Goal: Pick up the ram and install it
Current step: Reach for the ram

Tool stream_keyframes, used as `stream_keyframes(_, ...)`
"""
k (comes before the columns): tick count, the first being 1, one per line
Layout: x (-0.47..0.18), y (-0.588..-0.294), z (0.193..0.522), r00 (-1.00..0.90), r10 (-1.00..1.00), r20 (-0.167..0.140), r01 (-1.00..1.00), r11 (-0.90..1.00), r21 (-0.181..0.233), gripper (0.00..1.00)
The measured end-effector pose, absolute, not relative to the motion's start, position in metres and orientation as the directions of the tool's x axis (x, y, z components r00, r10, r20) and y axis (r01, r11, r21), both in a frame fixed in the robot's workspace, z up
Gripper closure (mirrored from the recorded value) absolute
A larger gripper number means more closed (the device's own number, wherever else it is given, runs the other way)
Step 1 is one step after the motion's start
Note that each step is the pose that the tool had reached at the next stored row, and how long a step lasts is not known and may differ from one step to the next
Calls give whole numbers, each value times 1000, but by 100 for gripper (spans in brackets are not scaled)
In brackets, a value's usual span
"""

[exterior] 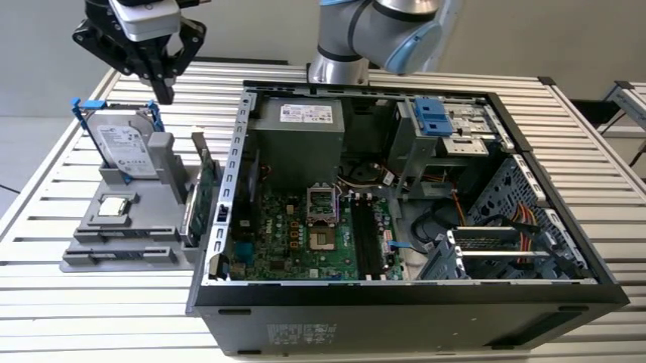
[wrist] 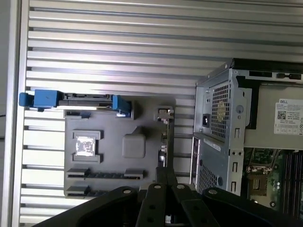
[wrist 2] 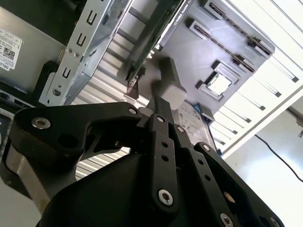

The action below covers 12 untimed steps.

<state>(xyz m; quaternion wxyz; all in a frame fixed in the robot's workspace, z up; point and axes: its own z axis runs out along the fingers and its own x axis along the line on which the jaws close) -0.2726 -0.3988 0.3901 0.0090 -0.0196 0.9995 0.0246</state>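
Three views, set side by side. From the exterior view, finds the gripper (exterior: 163,94) high and clear of everything, jaws clenched tip to tip and grasping nothing. Places the grey holder (exterior: 86,261) beneath the jaws, with the hard drive (exterior: 129,147) upright in its blue frame nearest below them and the wide green card (exterior: 205,198) standing on edge a little farther off. Gains there, too, the open computer case (exterior: 404,302) and its motherboard (exterior: 293,234), well apart from the jaws and beyond the card. From the first wrist view, looks straight down past the fingers (wrist: 162,177) and gets the holder's plan, seen at a slant in the exterior view. Puts the ram (wrist: 105,174) there as a dark narrow strip seated in a long slot of the holder, untouched, below the jaws' level and apart from them, with the processor chip (wrist: 86,145) between it and the hard drive. From the second wrist view, comes close on the black linkage and confirms the pads (wrist 2: 156,111) pressed together with no gap to speak of, a grey block (wrist 2: 169,87) of the holder just ahead of them and the card slanting past farther on.
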Motion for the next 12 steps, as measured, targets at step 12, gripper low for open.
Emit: stream_keyframes(12, -292, -399, 390, -999, -40, -19, -41, 998, 49, 100)
